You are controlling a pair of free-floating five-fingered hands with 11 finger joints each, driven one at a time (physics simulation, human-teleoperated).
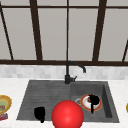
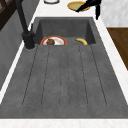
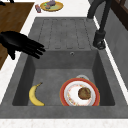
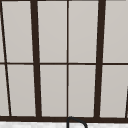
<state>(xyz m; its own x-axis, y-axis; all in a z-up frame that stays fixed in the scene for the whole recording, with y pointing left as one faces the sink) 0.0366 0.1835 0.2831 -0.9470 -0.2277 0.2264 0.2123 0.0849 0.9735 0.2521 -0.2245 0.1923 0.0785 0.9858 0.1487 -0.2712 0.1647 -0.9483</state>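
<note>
My right hand (image 1: pixel 93 99) floats open above the sink's basin. From the right side its straight fingers reach from the front edge over the basin (image 3: pixel 21 43). From the left it appears at the top (image 2: pixel 90 3). Below it lies a red-rimmed plate (image 3: pixel 72 96) carrying a brown round piece of food (image 3: pixel 84 93). A banana (image 3: pixel 35 95) rests on the basin floor near the front wall. My left hand (image 1: pixel 39 113) hangs in front of the drainboard (image 1: pixel 42 96). A big red ball (image 1: pixel 67 115) sits in front of the sink's middle.
A black faucet (image 1: pixel 68 75) stands behind the sink, under a window. A yellow bowl (image 1: pixel 4 103) and a small red item (image 1: pixel 3 116) sit on the left counter. Another yellow bowl (image 2: pixel 76 6) is on the right counter. Wooden floor (image 3: pixel 12 17) lies beyond the counter's front.
</note>
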